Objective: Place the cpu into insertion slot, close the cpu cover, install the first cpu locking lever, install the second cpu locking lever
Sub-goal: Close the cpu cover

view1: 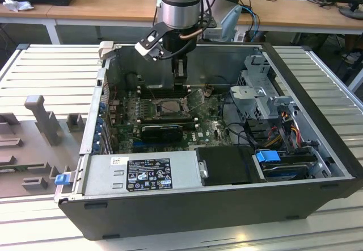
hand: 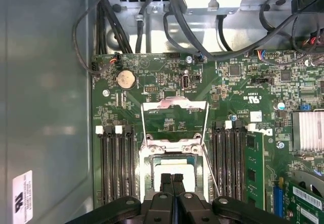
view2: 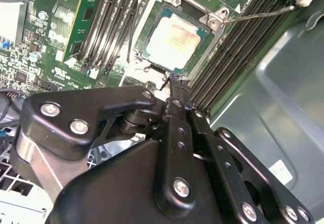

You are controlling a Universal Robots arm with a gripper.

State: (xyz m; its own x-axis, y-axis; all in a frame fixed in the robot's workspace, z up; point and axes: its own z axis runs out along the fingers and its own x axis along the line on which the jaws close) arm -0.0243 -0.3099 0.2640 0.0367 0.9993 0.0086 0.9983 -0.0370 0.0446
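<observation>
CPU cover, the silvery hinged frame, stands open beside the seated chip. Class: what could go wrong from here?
1. The black gripper hangs close over the square silver-topped cpu; coming lower might press hard on it.
2. The thin silvery cpu cover stands open, and a thin metal lever rod angles out beside the chip; swinging the frame down could trap or bend that rod.

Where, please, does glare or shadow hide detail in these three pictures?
In the second wrist view, glare washes the cpu top pale; in the first wrist view, the case wall carries a dull grey sheen; in the exterior view, the board lies in shade deep inside the case.
</observation>
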